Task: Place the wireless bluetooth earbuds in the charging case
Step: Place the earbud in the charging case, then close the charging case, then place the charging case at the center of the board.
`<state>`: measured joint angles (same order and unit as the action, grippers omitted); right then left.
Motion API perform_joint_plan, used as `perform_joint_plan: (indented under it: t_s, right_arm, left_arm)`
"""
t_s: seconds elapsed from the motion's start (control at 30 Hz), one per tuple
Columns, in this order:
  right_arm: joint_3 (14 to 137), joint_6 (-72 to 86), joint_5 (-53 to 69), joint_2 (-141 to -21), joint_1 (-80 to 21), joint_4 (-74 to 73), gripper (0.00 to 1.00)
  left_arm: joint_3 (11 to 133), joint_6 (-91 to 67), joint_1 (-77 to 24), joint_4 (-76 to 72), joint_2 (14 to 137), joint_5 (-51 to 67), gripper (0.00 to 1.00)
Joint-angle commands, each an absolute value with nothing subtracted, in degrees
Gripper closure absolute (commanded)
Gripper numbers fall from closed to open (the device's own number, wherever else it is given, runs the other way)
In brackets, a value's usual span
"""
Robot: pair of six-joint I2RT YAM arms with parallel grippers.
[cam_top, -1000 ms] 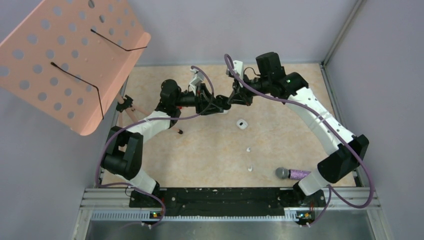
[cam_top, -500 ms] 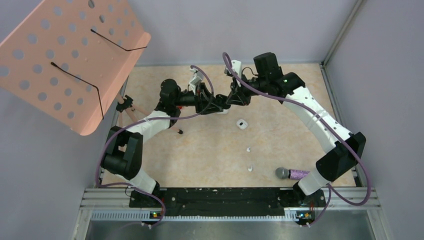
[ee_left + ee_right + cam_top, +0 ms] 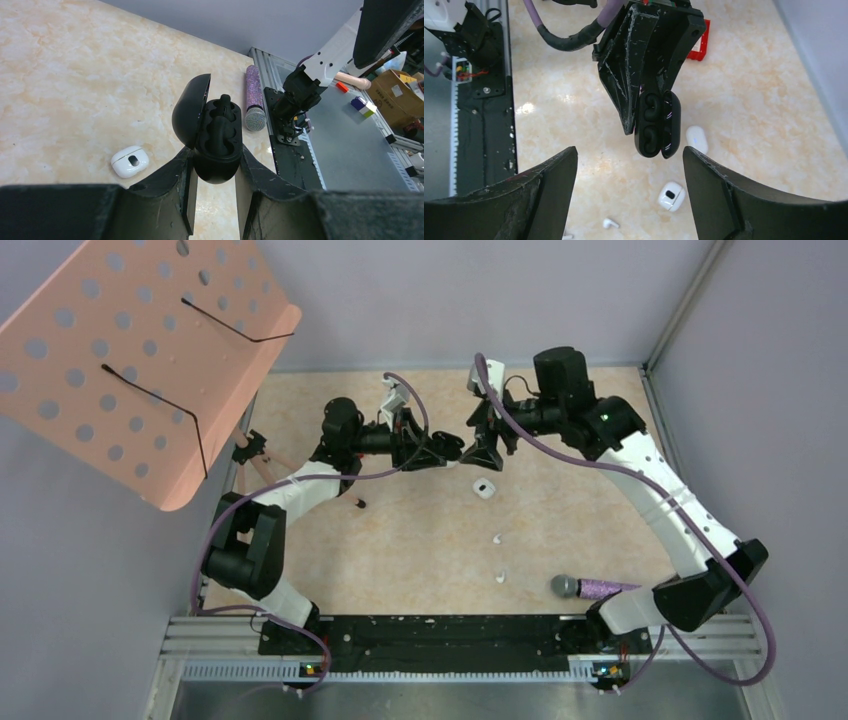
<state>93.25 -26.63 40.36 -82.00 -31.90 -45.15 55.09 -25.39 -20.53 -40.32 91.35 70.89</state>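
Above the table point(image 3: 400, 540), the left gripper point(image 3: 215, 152) clamps the black charging case point(image 3: 217, 135), lid open, presenting its inside to the right gripper point(image 3: 629, 150) (jaws wide, empty); two white earbuds point(image 3: 497, 538) lie loose on the table below.

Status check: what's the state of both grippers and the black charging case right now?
Left gripper shut on black charging case, lid open. Right gripper open, clear of it. Two white earbuds loose on table; nothing blocking.
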Motion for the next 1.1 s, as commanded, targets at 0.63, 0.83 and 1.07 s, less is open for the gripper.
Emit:
perform_joint_plan:
  t_s: [0.63, 0.83, 1.07]
  right_arm:
    - [86.9, -29.5, 39.5, -80.8, -33.2, -38.4, 0.22]
    - [79.0, -29.2, 24.4, -72.4, -30.3, -37.5, 0.20]
    - [70.0, -23.4, 23.1, -70.1, -23.1, -37.2, 0.20]
  left_arm:
    - [60.4, -24.1, -20.7, -33.2, 92.9, 63.1, 1.00]
    - [59.0, -20.9, -20.6, -27.3, 94.8, 61.1, 1.00]
    - [56.0, -16.9, -20.7, -16.2, 96.9, 57.2, 1.00]
